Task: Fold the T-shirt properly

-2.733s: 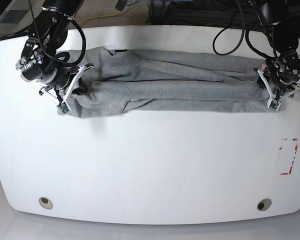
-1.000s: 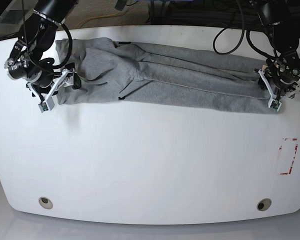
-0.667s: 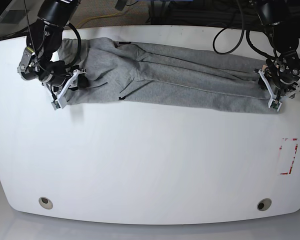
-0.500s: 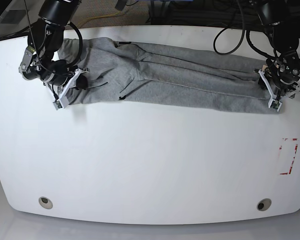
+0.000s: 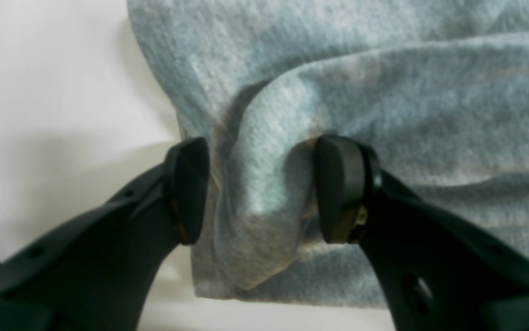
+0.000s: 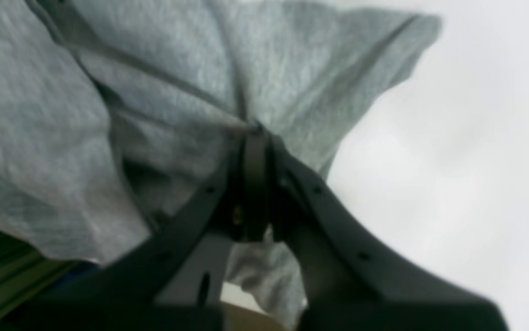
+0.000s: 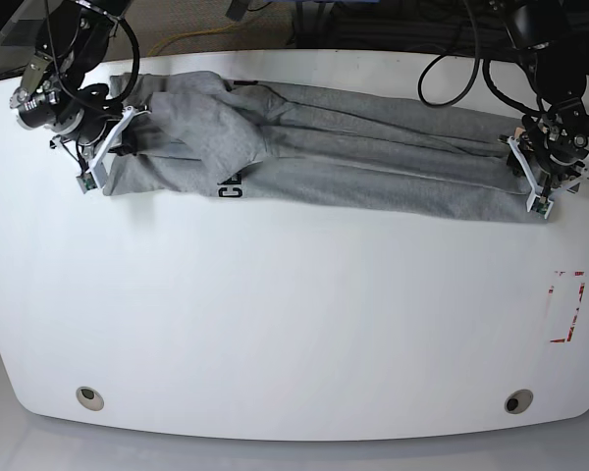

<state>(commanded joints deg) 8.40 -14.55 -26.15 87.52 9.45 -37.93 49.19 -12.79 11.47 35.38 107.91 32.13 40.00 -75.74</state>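
Note:
The heather-grey T-shirt (image 7: 353, 162) lies stretched in a long band across the far part of the white table (image 7: 294, 324). A bit of black lettering (image 7: 230, 187) shows at its front edge. My right gripper (image 7: 103, 162), on the base view's left, is shut on the shirt's left end; in the right wrist view its jaws (image 6: 255, 138) pinch bunched cloth (image 6: 154, 92). My left gripper (image 7: 530, 182), on the base view's right, holds the other end; in the left wrist view a thick fold (image 5: 264, 151) sits between its pads (image 5: 191, 188).
A red-and-white marker (image 7: 566, 306) lies near the table's right edge. Two round holes (image 7: 90, 397) (image 7: 517, 401) sit near the front edge. Cables hang behind the table's far edge (image 7: 452, 69).
My right gripper has moved left and toward the far edge with the shirt's end, drawing the cloth along. Black lettering now shows at the front edge. The left arm has not moved.

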